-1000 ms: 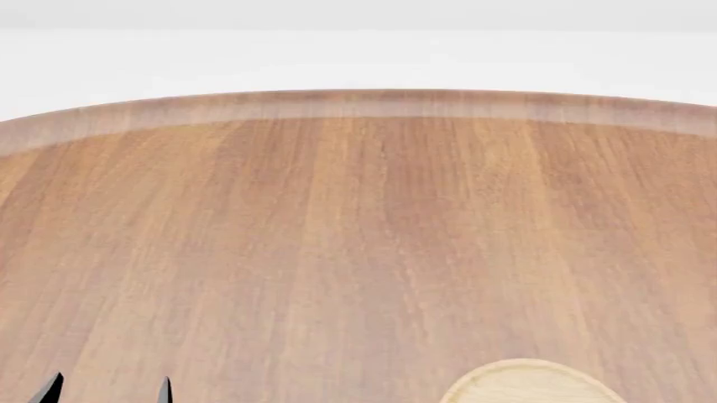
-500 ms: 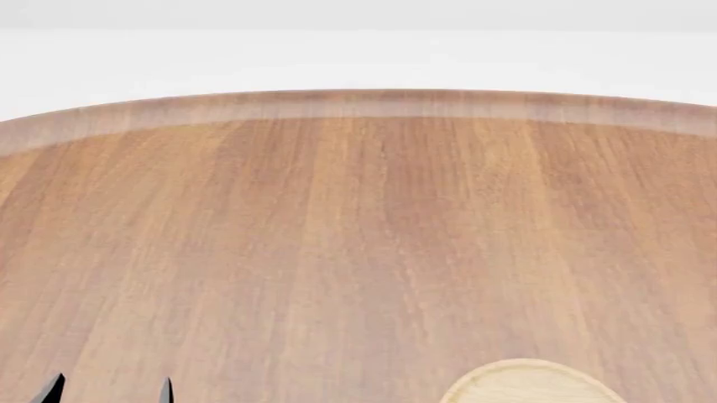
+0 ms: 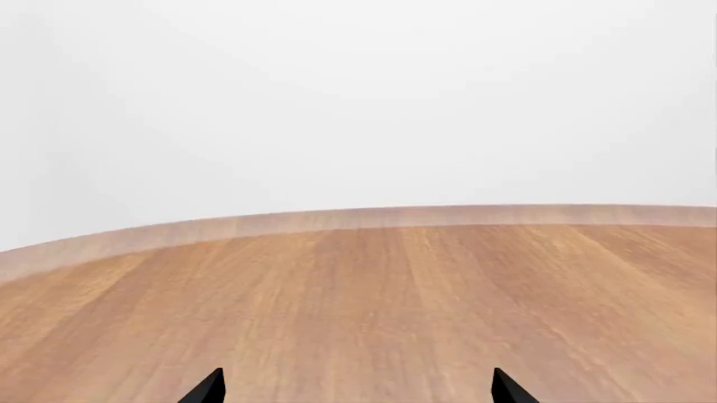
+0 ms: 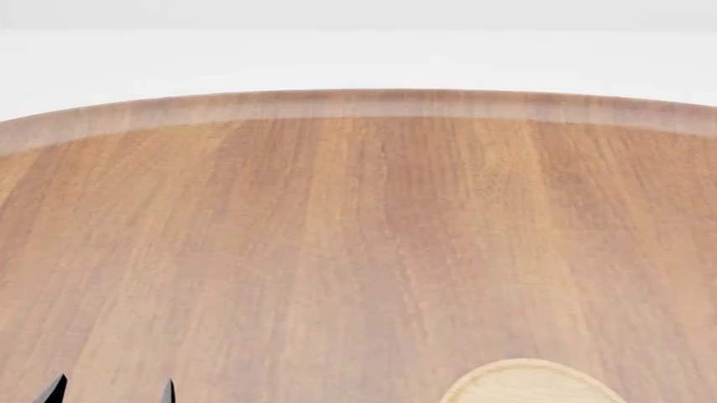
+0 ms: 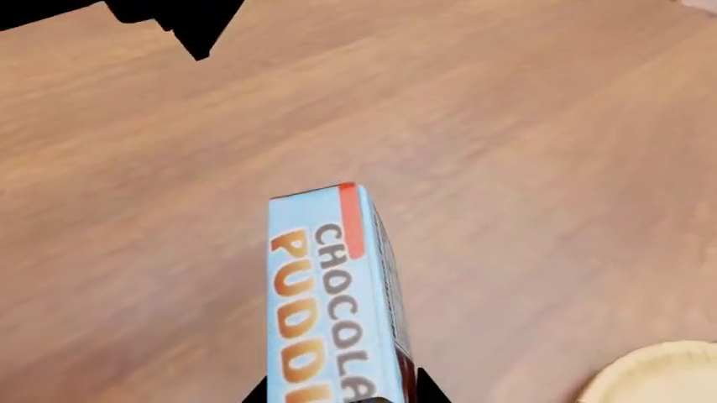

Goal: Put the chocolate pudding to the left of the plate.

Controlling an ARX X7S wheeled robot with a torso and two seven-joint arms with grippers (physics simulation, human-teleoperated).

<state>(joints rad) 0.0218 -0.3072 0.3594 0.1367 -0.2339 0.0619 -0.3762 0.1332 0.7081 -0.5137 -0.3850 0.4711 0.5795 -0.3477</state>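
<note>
- The pudding box (image 5: 334,294) is pinched between the two dark fingertips of the right gripper (image 5: 336,388). These show on either side of its lower end in the right wrist view, so the jaws are closed on it and the pick-up looks done.
- In that view the box appears to hang above the table (image 5: 538,126), though I cannot tell for certain whether it is clear of the wood. A pale slice of the plate (image 5: 661,376) shows just beside it.
- What is left, as I judge it: carry the box to the bare wood on the plate's left side, lower it and let go. Nothing shows it set down yet.
- The head view shows only the plate's far rim (image 4: 532,382) at the table's near edge, right of centre. The left gripper (image 4: 110,392) shows as two black tips near the left end of that edge. The box and the right gripper are out of that view altogether.
- The left wrist view shows that gripper's tips well apart with nothing between them, looking across bare wood to the table's curved far edge.
- Only the right wrist view shows the box; both it and the head view show plate and left gripper together.
</note>
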